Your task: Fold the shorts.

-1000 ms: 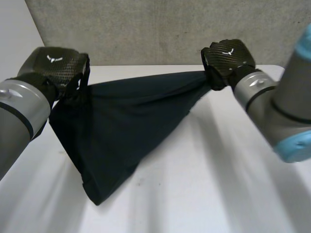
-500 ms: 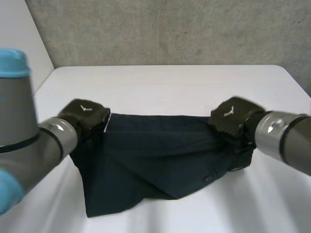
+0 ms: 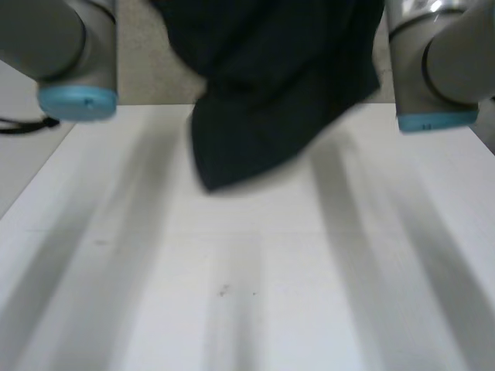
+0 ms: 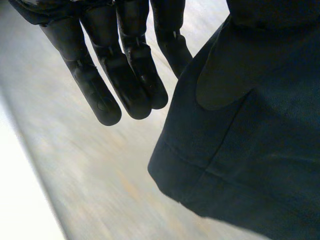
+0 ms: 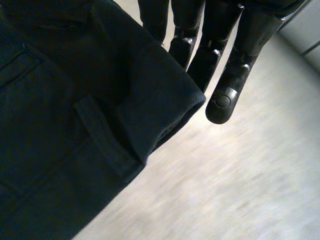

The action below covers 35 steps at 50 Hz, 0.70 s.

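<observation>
The dark navy shorts point(image 3: 271, 93) hang in the air over the far part of the white table point(image 3: 247, 278), their lowest corner well above it. In the left wrist view my left hand point(image 4: 125, 65) holds one top corner of the shorts point(image 4: 250, 150): the thumb presses on the cloth while the fingers reach straight down beside it. The right wrist view has my right hand point(image 5: 225, 60) at the other top corner of the shorts point(image 5: 60, 125), cloth bunched over its thumb side and straight fingers behind the edge.
My left arm point(image 3: 62, 46) and right arm point(image 3: 441, 54) are raised on either side of the hanging cloth. A grey wall point(image 3: 155, 77) stands behind the table's far edge.
Both hands have risen higher, lifting the shorts off the surface. The cloth now hangs high over the far part of the table.
</observation>
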Motion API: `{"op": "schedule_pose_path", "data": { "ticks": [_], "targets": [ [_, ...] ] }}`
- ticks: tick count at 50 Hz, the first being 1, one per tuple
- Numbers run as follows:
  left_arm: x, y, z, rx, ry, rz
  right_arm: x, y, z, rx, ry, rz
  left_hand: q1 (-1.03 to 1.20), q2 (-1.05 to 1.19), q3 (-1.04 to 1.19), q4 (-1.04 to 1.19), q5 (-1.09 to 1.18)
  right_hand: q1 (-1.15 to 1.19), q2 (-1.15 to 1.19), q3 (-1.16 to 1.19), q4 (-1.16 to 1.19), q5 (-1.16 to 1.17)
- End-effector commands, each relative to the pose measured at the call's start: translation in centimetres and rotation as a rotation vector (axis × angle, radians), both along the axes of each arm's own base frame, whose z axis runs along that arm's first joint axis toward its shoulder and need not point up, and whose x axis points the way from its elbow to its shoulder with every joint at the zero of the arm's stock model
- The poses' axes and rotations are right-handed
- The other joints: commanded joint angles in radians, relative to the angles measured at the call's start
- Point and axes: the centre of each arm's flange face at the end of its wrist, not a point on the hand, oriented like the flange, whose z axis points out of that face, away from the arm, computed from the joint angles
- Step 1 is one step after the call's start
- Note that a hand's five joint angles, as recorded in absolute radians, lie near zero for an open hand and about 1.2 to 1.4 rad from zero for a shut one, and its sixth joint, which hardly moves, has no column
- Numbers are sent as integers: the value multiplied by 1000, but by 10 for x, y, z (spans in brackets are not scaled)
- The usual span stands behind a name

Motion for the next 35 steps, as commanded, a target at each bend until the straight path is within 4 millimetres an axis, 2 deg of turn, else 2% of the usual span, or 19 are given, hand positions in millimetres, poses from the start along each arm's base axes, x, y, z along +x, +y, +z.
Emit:
{"op": "schedule_pose_path", "data": {
  "ticks": [1,5,6,7,10,11,12,13,14,16,17,18,20,21,22,24,25,29,35],
  "targets": [
    [17,39,26,-104,61,-3,-3,8,8,-39,-22,11,243,197,205,197,259,416,219,207,207,236],
    [20,39,-3,-15,22,3,-1,5,-17,88,27,26,243,197,205,197,259,416,219,207,207,236],
    [19,38,-12,9,12,2,-2,3,-29,142,46,29,243,197,205,197,259,416,219,207,207,236],
    [18,36,-29,55,-11,2,-1,3,-35,168,57,30,243,197,205,197,259,416,219,207,207,236],
    [19,33,-58,131,-47,6,-2,-2,-66,280,97,34,243,197,205,197,259,416,219,207,207,236],
    [18,33,-80,188,-78,2,-2,-3,-77,313,110,35,243,197,205,197,259,416,219,207,207,236],
    [18,33,-90,212,-92,0,-1,-4,-88,346,124,35,243,197,205,197,259,416,219,207,207,236],
    [19,32,-102,240,-106,3,0,-6,-113,414,159,36,243,197,205,197,259,416,219,207,207,236],
    [20,32,-124,299,-135,3,1,-6,-126,451,178,37,243,197,205,197,259,416,219,207,207,236],
    [19,31,-155,372,-171,2,2,-6,-152,524,214,38,243,197,205,197,259,416,219,207,207,236],
    [18,30,-173,414,-193,0,2,-4,-181,606,258,37,243,197,205,197,259,416,219,207,207,236],
    [15,32,-207,494,-237,-8,2,-2,-194,647,280,37,243,197,205,197,259,416,219,207,207,236],
    [14,35,-237,572,-277,-11,0,0,-224,736,324,35,243,197,205,197,259,416,219,207,207,236],
    [15,36,-251,607,-298,-9,-2,5,-249,819,366,32,243,197,205,197,259,416,219,207,207,236],
    [16,41,-275,664,-336,-8,-3,8,-260,858,388,30,243,197,205,197,259,416,219,207,207,236],
    [19,46,-291,714,-364,-5,-8,17,-286,968,449,25,243,197,205,197,259,416,219,207,207,236],
    [22,54,-305,770,-398,-7,-10,21,-291,998,462,25,243,197,205,197,259,416,219,207,207,236],
    [31,74,-318,873,-464,-4,-19,34,-301,1107,495,25,243,197,205,197,259,416,219,207,207,236],
    [43,97,-293,919,-486,-3,-31,54,-281,1131,506,19,243,197,205,197,259,416,219,207,207,236]
  ]
}}
